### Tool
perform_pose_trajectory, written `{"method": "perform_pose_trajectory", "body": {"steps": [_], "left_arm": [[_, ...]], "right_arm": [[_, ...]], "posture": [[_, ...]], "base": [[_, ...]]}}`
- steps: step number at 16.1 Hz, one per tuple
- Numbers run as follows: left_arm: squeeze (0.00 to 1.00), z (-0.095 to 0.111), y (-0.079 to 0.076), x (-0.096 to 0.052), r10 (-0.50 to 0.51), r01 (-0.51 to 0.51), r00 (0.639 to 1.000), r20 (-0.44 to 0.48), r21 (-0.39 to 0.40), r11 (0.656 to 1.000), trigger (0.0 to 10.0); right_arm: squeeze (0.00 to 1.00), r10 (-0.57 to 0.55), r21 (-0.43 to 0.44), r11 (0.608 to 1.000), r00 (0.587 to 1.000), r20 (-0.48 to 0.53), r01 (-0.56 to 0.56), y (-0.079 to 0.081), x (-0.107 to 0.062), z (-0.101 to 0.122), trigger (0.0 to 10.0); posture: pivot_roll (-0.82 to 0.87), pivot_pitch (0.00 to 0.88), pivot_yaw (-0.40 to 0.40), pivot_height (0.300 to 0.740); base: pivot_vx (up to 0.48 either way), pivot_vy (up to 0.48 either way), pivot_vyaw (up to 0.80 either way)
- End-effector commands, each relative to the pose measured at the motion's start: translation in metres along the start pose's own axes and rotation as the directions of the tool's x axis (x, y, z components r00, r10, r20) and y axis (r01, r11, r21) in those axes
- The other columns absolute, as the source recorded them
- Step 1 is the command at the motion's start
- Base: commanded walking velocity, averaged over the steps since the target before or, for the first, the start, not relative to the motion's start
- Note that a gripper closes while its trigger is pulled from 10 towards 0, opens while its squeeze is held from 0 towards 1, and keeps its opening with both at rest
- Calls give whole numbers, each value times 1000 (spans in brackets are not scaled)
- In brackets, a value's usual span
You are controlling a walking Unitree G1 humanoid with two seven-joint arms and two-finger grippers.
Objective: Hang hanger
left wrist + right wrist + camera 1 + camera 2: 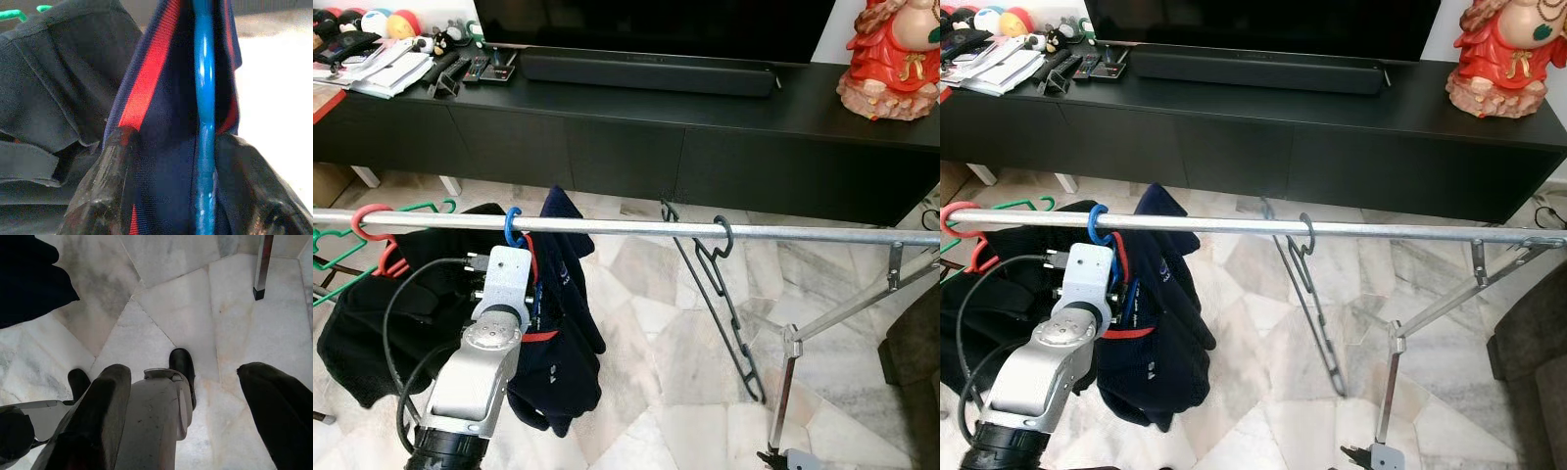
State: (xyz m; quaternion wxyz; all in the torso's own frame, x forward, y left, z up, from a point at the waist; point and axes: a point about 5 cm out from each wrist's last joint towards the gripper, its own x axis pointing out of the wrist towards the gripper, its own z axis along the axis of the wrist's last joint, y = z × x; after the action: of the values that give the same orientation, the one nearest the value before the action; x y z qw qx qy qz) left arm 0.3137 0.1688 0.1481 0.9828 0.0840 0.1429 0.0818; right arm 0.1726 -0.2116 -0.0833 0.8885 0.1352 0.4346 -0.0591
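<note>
The left gripper [166, 196] is raised to the metal rail [636, 227], and its two black fingers [105, 186] sit either side of the blue hanger [204, 112], parted around the hanger's stem, in front of the navy garment [563, 313] with its red stripe that hangs from it. The hanger's blue hook [512, 227] is over the rail, just above the fingers. Beyond the fingers on the robot's left side, dark clothes [406, 304] hang on a red hanger [367, 223] and a green hanger [342, 259], close beside the navy garment. On the other side of the fingers, well along the rail, an empty dark hanger [715, 294] hangs by its hook.

The right gripper [186, 416] points down at the marble floor [161, 308], its fingers [279, 406] spread wide with nothing between them; the robot's own leg and foot lie below them.

Behind the rail stands a long black worktop [705, 108] with a soundbar [646, 70], remote controls [475, 67], papers [386, 69] and a red figurine [891, 59].
</note>
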Motion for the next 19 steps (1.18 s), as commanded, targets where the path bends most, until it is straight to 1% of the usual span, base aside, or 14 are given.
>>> {"method": "perform_pose_trajectory", "body": {"steps": [1, 3, 5, 7, 9, 12, 13, 16, 19], "left_arm": [[0, 0, 2, 0, 16, -15, 1000, 9, -51, 999, 10000], [0, -3, -2, 0, -20, 21, 1000, 6, -106, 994, 10000], [0, -4, -5, 0, -46, 47, 999, 14, -131, 990, 10000], [0, -6, -4, 0, -28, 30, 999, 18, -121, 992, 10000], [0, -4, 0, 1, 20, -14, 998, 64, -102, 995, 10000], [0, -6, -2, 1, -2, 7, 999, 54, -99, 995, 10000], [0, -7, 1, 2, 30, -28, 998, 56, -36, 999, 10000], [0, -7, 0, 3, 35, -33, 997, 71, -37, 999, 10000], [0, -13, -12, 3, -21, 23, 999, 50, -38, 999, 10000]], "right_arm": [[0, -13, 24, 1000, 999, -33, 13, -3, -3, -12, 10000], [0, -14, 22, 1000, 999, -33, 15, -3, -3, -12, 10000], [0, -16, 22, 1000, 999, -33, 16, -3, -3, -11, 10000], [0, -16, 19, 1000, 999, -32, 16, -3, -3, -11, 10000], [0, -16, 19, 1000, 999, -30, 17, -3, -3, -11, 10000], [0, -18, 18, 1000, 999, -30, 18, -3, -3, -11, 10000], [0, -16, 18, 1000, 999, -29, 17, -3, -3, -11, 10000], [0, -16, 17, 1000, 999, -30, 16, -3, -3, -11, 10000], [0, -15, 17, 1000, 999, -30, 16, -3, -3, -11, 10000]], "posture": [[-24, 239, 28, 740], [-24, 240, 27, 740], [-26, 239, 26, 740], [-26, 238, 25, 740], [-28, 237, 24, 740], [-26, 237, 23, 740], [-28, 238, 23, 740], [-27, 238, 22, 740], [-30, 239, 23, 740]], "base": [[0, 0, 0], [0, 0, 0], [0, 0, 0], [0, 0, 0], [0, 0, 0], [0, 0, 0], [0, 0, 0], [0, 0, 0], [0, 0, 0]]}}
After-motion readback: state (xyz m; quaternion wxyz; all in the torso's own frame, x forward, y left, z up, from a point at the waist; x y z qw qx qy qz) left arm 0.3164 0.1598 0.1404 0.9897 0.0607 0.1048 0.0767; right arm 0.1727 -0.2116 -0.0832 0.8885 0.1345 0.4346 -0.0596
